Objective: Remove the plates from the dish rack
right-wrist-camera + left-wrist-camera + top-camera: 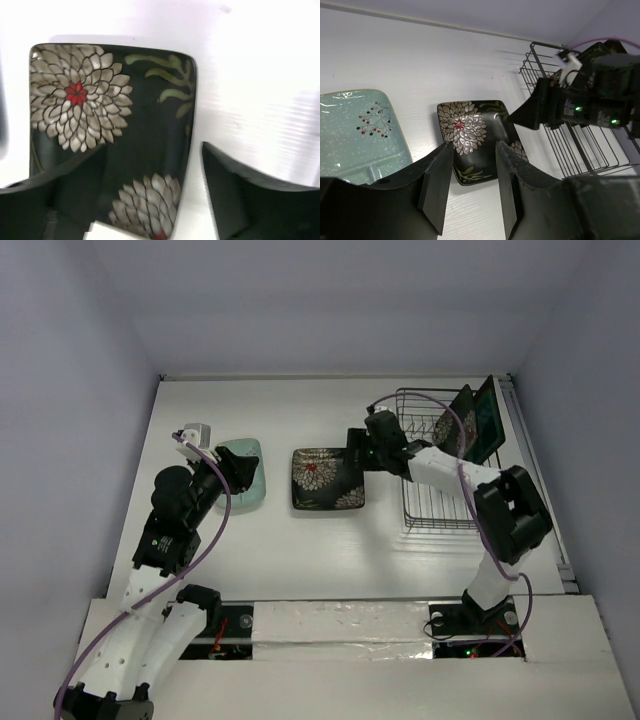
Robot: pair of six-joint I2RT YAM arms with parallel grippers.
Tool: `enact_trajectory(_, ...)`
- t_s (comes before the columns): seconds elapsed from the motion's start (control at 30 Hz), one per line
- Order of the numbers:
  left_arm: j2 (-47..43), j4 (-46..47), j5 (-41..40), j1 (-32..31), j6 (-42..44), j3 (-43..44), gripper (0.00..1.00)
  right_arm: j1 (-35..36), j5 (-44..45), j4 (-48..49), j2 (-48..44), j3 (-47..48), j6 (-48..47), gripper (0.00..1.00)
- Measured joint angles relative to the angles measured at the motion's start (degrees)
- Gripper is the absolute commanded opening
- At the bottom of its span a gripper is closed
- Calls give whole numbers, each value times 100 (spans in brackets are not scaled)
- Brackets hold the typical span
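Note:
A black plate with white-and-red flowers (pixel 327 478) lies flat on the white table; it also shows in the left wrist view (pixel 470 135) and the right wrist view (pixel 110 130). A pale mint green plate (pixel 250 450) (pixel 355 125) lies flat to its left. The black wire dish rack (pixel 440 512) (pixel 580 150) stands at the right. Two plates stand upright at its far end, one black flowered (pixel 462 420) and one with a teal centre (pixel 488 420). My right gripper (pixel 357 455) (pixel 152 165) is open and straddles the flowered plate's right edge. My left gripper (pixel 238 472) (pixel 474 150) is open and empty over the mint plate's right side.
The right arm (pixel 440 465) reaches across the rack's near left part. Grey walls close the table at the back and sides. A rail (pixel 540 490) runs along the table's right edge beside the rack.

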Motion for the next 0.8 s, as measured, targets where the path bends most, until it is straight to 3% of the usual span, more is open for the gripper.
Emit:
enact_trajectory(0.03,0,0,0,0,0,0,36,0,42,-138,-111,61,-81,44)
enact_trajectory(0.07,0,0,0,0,0,0,36,0,129,-358,-271,153,-236,21)
enact_trajectory(0.1,-2,2,0,0,0,0,36,-2,243,-518,-442,243,-315,6)
enact_trajectory(0.13,-7,0,0,0,0,0,36,-7,428,-697,-636,361,-420,0)
enact_trajectory(0.23,-15,2,2,2,0,0,24,-94,951,-1213,-1139,933,-767,0)
enact_trajectory(0.27,-20,2,0,0,2,0,11,-177,1071,-1322,-1279,1161,-894,0)
enact_trajectory(0.33,-35,0,-7,2,0,0,0,-527,1290,-1580,-1493,1648,-1132,0)
enact_trajectory(0.37,-44,-2,-15,2,0,0,0,-758,1423,-1663,-1563,1860,-1233,0)
enact_trajectory(0.43,-66,-4,-59,2,9,0,0,-1220,1779,-1853,-1633,2166,-1388,17)
enact_trajectory(0.53,-70,0,-74,2,7,0,13,-1845,2304,-2227,-1631,2371,-1565,52)
enact_trajectory(0.57,-68,-2,-72,2,7,0,22,-1991,2404,-2358,-1620,2385,-1604,56)
enact_trajectory(0.63,-66,0,-63,2,9,0,29,-2251,2498,-2612,-1561,2393,-1709,60)
enact_trajectory(0.8,-50,2,-44,2,2,0,34,-2638,2446,-2983,-1217,2457,-1895,60)
